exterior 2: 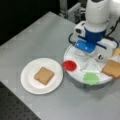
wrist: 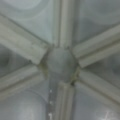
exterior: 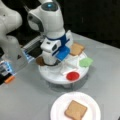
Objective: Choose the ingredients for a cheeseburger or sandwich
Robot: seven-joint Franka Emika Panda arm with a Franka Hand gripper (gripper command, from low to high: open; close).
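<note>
Grey table (exterior: pixel 25 95): fingers (exterior: pixel 51 62) beside patty (exterior: pixel 40 60) on divided tray (exterior: pixel 53 76).

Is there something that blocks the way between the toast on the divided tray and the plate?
Nothing visible blocks it. The toast slice lies uncovered on the tray; the plate holds only one toast.

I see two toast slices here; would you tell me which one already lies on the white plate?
The toast slice lying alone on the white plate. The other toast slice sits in the divided tray, beside the green leaf piece.
</note>
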